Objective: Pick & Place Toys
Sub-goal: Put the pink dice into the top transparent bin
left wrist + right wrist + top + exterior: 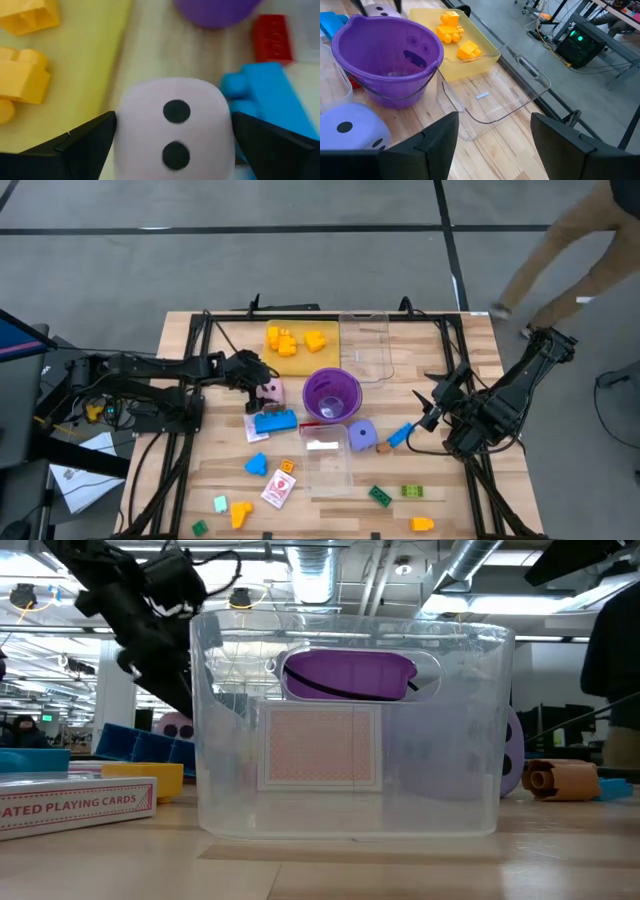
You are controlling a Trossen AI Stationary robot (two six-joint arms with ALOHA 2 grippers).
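The pink dotted die (pixel 175 130) rests on the wooden table (pixel 190 380) beside the yellow tray (pixel 300 358), with a blue brick (pixel 265 95) against its other side. My left gripper (pixel 174 122) is open, slanting down, with one finger on each side of the die (pixel 270 391). My right gripper (pixel 432 408) hangs open above the table's right side with nothing between its fingers (pixel 495 117). It faces the purple cup (pixel 387 60). A purple die (pixel 362 435) sits near the cup. Loose bricks (pixel 380 496) lie along the near edge. My left gripper has its fingertips (pixel 107 125) right at the pink die's two opposite sides (pixel 125 140), coming from the table's left and slanting down. I cannot tell whether they touch it. The die sits flat on the table, two dots facing the camera.
Yellow bricks (pixel 283 340) lie in the yellow tray. A clear tray (pixel 365 345) stands next to it. A clear tub (pixel 350 730) with a card stands near the front. A playing-card box (pixel 280 488) lies left of it. A person (pixel 570 240) passes at the far right.
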